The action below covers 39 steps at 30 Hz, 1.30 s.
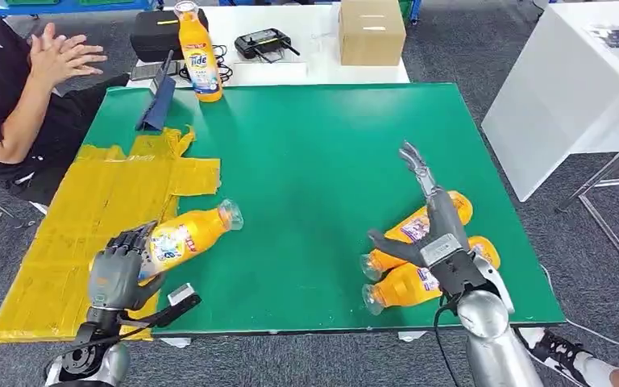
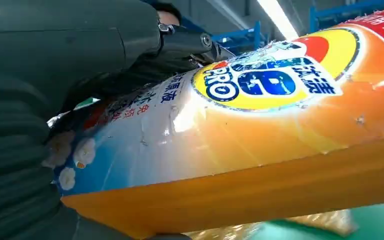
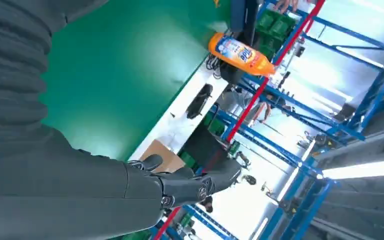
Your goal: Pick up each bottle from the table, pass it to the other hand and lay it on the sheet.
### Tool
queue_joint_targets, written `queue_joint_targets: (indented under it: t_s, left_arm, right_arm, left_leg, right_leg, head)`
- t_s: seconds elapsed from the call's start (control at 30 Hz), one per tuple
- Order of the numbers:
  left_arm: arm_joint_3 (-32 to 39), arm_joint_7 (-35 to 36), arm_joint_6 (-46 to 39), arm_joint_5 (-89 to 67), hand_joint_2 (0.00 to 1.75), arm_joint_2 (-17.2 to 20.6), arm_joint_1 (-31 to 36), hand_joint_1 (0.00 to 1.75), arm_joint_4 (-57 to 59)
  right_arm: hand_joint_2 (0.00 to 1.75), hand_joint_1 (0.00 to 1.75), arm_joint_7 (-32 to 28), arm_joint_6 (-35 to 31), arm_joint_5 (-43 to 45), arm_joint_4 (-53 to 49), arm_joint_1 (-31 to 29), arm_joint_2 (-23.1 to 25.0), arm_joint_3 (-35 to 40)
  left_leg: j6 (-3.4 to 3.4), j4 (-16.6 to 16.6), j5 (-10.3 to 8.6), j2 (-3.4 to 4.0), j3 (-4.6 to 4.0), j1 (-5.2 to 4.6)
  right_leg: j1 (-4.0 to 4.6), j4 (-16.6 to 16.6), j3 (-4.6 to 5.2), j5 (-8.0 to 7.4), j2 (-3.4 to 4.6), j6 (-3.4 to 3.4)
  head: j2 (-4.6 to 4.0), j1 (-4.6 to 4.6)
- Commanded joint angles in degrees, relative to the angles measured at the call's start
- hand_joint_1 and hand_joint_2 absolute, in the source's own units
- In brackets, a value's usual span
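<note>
We hold one orange Tide detergent bottle [image 1: 187, 238] in the left hand [image 1: 121, 270], fingers wrapped around its base end; the clear cap end points toward the table centre. The bottle sits at the boundary between the yellow sheet [image 1: 89, 226] and the green table mat [image 1: 322, 161]. We cannot tell from the head view whether it is lifted or already resting on the surface.

The right hand [image 1: 435, 234] is empty, fingers extended and spread, poised above two more orange bottles [image 1: 419, 258] lying clustered near the right front of the mat. A fourth bottle, the upright Tide bottle [image 1: 197, 52], stands at the far edge of the mat, beside a blue folded object [image 1: 157, 101].

Risks we judge from here:
- The grip is at one end of the bottle, so the free end can droop or the glossy label can slip through the fingers.
- A release at the sheet's edge can let the round body roll back onto the mat.
- The wrinkled, taped sheet can tilt the bottle on contact.
- The right hand hangs close over the clustered bottles; a descent can nudge one off the front edge.
- A seated person's hands [image 1: 60, 52] are near the sheet's far side
</note>
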<state>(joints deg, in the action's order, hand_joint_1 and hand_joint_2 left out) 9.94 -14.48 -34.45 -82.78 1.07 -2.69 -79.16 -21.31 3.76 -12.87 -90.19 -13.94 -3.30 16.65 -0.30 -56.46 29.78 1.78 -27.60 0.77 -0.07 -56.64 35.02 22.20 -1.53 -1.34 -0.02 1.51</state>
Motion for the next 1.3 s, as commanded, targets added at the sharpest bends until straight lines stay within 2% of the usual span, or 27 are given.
queue_joint_targets:
  t_s: [0.03, 0.1, 0.13, 0.17, 0.27, 0.3, 0.37, 0.47, 0.5, 0.53, 0.57, 0.63, 0.8, 0.87, 0.93, 0.97, 1.03, 1.1, 1.17, 1.2, 1.27, 1.3]
  left_arm:
    - [0.9, 4.0, -0.6, -4.5, 1.75, 4.9, 4.5, 1.75, 18.6]
    - [1.9, 3.6, 1.6, -3.3, 1.75, 6.7, 5.5, 1.75, 23.8]
    - [2.5, 3.4, 2.2, -2.9, 1.75, 8.0, 5.6, 1.69, 26.3]
    - [3.7, 1.9, 2.1, -0.9, 0.00, 8.5, 5.9, 0.00, 28.4]
    - [5.7, -1.6, 3.6, 3.2, 0.00, 10.6, 6.8, 0.00, 32.0]
    - [6.6, -2.0, 3.9, 4.0, 0.00, 11.2, 6.5, 0.00, 32.1]
    - [8.3, -4.0, 4.9, 6.3, 0.00, 11.8, 5.5, 0.00, 30.6]
    - [13.1, -9.8, 8.9, 12.8, 0.00, 10.6, 2.7, 0.00, 23.6]
    - [14.0, -11.5, 10.6, 15.1, 0.00, 10.0, 2.2, 0.00, 21.6]
    - [15.6, -15.0, 14.0, 20.8, 0.00, 9.3, 1.5, 0.00, 17.8]
    - [16.7, -16.4, 15.7, 23.6, 0.00, 8.7, 0.9, 0.00, 14.4]
    - [18.3, -18.5, 20.6, 29.6, 0.00, 7.8, 0.4, 0.00, 7.9]
    - [18.5, -18.6, 21.6, 31.5, 0.00, 7.2, 0.5, 0.00, 6.6]
    - [19.9, -23.2, 28.7, 44.6, 0.00, 5.9, 1.4, 0.00, 3.2]
    - [22.4, -23.0, 39.4, 58.5, 0.00, 3.7, 3.3, 0.00, -0.6]
    - [22.4, -22.4, 39.9, 58.7, 0.00, 3.5, 3.4, 0.00, -1.6]
    - [24.8, -20.4, 49.4, 70.3, 0.00, 1.7, 3.4, 0.00, -3.6]
    - [25.1, -20.4, 55.4, 76.5, 0.00, 0.6, 1.4, 0.00, -6.5]
    - [25.2, -20.4, 56.3, 77.3, 0.00, -0.5, 0.3, 0.00, -8.6]
    - [25.1, -20.4, 56.4, 77.3, 0.00, -0.6, 0.2, 0.00, -8.7]
    - [24.2, -19.7, 61.8, 83.1, 0.00, -1.7, -1.0, 0.00, -10.6]
    - [22.7, -18.3, 64.9, 86.2, 0.00, -1.8, -2.6, 0.00, -11.9]
  right_arm:
    - [1.75, 0.00, -1.9, 0.6, 0.5, -7.1, 6.0, -6.7, -4.7]
    - [1.75, 0.00, 0.5, 2.3, 0.9, -7.1, 7.3, -11.3, -5.9]
    - [1.75, 0.00, 0.8, 4.0, 3.2, -6.7, 7.7, -12.9, -7.2]
    - [1.75, 0.00, 0.3, 5.0, 4.0, -6.3, 8.0, -13.8, -8.6]
    - [1.75, 0.00, 0.3, 7.1, 2.8, -4.5, 7.9, -15.5, -9.8]
    - [0.00, 0.00, 0.8, 8.0, 1.9, -3.9, 8.2, -16.3, -9.3]
    - [0.00, 0.00, 0.9, 8.9, 1.7, -4.0, 10.2, -17.1, -9.2]
    - [0.00, 0.00, -0.7, 7.5, -2.2, -6.0, 13.9, -17.8, -9.0]
    - [1.75, 0.00, -1.2, 6.7, -4.8, -6.8, 14.5, -18.8, -8.3]
    - [1.75, 0.00, -1.3, 5.5, -8.8, -7.7, 15.4, -20.7, -7.3]
    - [1.75, 0.00, -2.8, 3.0, -13.1, -8.6, 16.3, -20.4, -6.9]
    - [1.75, 0.00, -4.1, -1.1, -19.6, -9.3, 17.7, -16.8, -5.3]
    - [1.75, 0.00, -3.8, -2.2, -21.3, -9.1, 17.3, -16.4, -4.2]
    - [1.75, 0.00, -4.0, -3.1, -22.7, -9.1, 17.7, -16.9, -3.2]
    - [1.75, 0.00, -1.4, -1.5, -23.9, -8.3, 17.8, -19.8, -1.9]
    - [1.75, 0.00, -1.5, -1.6, -23.9, -7.8, 17.7, -20.3, -2.1]
    - [1.75, 0.00, 1.2, -2.3, -29.0, -5.4, 15.0, -22.4, -0.8]
    - [1.75, 0.00, 2.0, -1.1, -30.1, -0.8, 9.3, -23.8, 1.4]
    - [1.75, 0.00, 2.2, -0.4, -29.9, 1.4, 6.5, -23.7, 2.0]
    - [1.75, 0.00, 2.1, -0.2, -29.9, 1.5, 6.1, -23.7, 2.0]
    - [1.75, 0.00, 3.0, 2.8, -27.9, 2.8, 3.8, -25.6, 3.2]
    - [1.75, 0.00, 3.9, 4.5, -25.8, 3.1, 2.2, -28.4, 3.9]
  left_leg:
    - [0.04, 0.3, 0.01, -0.36, 0.32, 0.03]
    - [0.06, 0.2, 0.02, -0.30, 0.26, 0.04]
    - [0.07, 0.2, -0.01, -0.33, 0.20, 0.00]
    - [0.07, 0.2, -0.02, -0.33, 0.26, 0.00]
    - [0.09, 0.2, 0.01, -0.24, 0.21, -0.03]
    - [0.07, 0.2, 0.02, -0.16, 0.17, -0.07]
    - [0.11, 0.3, 0.07, -0.05, 0.31, -0.02]
    - [0.13, 0.2, 0.13, 0.04, 0.37, 0.04]
    - [0.13, 0.2, 0.14, 0.05, 0.31, 0.03]
    - [0.13, 0.1, 0.13, 0.07, 0.21, 0.07]
    - [0.15, 0.1, 0.19, 0.00, 0.28, 0.13]
    - [0.13, 0.1, 0.12, -0.03, 0.12, 0.10]
    - [0.13, 0.1, 0.12, 0.00, 0.14, 0.23]
    - [0.15, 0.2, 0.10, -0.14, 0.19, 0.17]
    - [0.13, 0.0, 0.10, -0.13, 0.02, 0.15]
    - [0.16, 0.0, 0.12, -0.22, 0.07, 0.18]
    - [0.15, 0.0, 0.10, -0.17, 0.05, 0.09]
    - [0.16, 0.1, 0.12, 0.00, 0.11, 0.00]
    - [0.19, 0.1, 0.16, 0.29, 0.21, 0.01]
    - [0.19, 0.1, 0.15, 0.30, 0.13, 0.01]
    - [0.19, 0.1, 0.14, 0.26, 0.22, -0.01]
    - [0.19, 0.1, 0.13, 0.18, 0.21, -0.09]
  right_leg:
    - [0.01, 0.2, -0.38, 0.09, -0.08, 0.00]
    - [-0.01, 0.2, -0.32, 0.08, -0.03, -0.02]
    - [-0.04, 0.1, -0.28, 0.07, -0.10, -0.03]
    - [-0.03, 0.2, -0.34, 0.06, -0.10, -0.03]
    - [-0.05, 0.2, -0.31, 0.03, -0.01, -0.02]
    - [-0.07, 0.1, -0.27, 0.03, 0.02, -0.01]
    - [-0.05, 0.2, -0.40, -0.01, 0.20, 0.01]
    - [-0.11, 0.2, -0.43, 0.02, 0.20, 0.03]
    - [-0.14, 0.1, -0.36, 0.04, 0.17, 0.02]
    - [-0.14, 0.1, -0.27, 0.03, 0.14, 0.01]
    - [-0.10, 0.1, -0.36, 0.08, 0.17, 0.01]
    - [-0.12, 0.0, -0.19, 0.05, 0.06, 0.00]
    - [0.02, 0.1, -0.23, 0.04, 0.14, 0.01]
    - [-0.01, 0.1, -0.30, 0.05, 0.10, 0.00]
    - [0.04, 0.1, -0.19, 0.03, 0.03, 0.00]
    - [0.06, 0.1, -0.27, 0.05, 0.01, -0.01]
    - [0.01, 0.0, -0.20, 0.05, 0.00, -0.02]
    - [-0.01, 0.1, -0.20, 0.01, 0.19, -0.03]
    - [-0.01, 0.2, -0.26, -0.07, 0.53, -0.04]
    - [-0.12, 0.1, -0.22, -0.08, 0.45, -0.04]
    - [-0.14, 0.1, -0.30, -0.04, 0.40, -0.05]
    - [-0.18, 0.1, -0.27, -0.02, 0.34, -0.05]
  head:
    - [0.00, 0.04]
    - [0.00, 0.02]
    - [0.00, 0.02]
    - [0.00, 0.00]
    - [0.00, 0.00]
    - [0.00, 0.02]
    - [0.00, 0.02]
    - [0.00, 0.02]
    - [0.00, 0.04]
    - [0.00, 0.02]
    - [0.00, 0.02]
    - [0.00, 0.04]
    - [0.00, 0.02]
    - [0.00, 0.02]
    - [0.00, 0.02]
    - [0.00, 0.00]
    - [0.00, 0.02]
    - [0.00, 0.02]
    - [0.00, 0.00]
    - [0.00, 0.04]
    - [0.00, 0.00]
    - [0.00, 0.02]
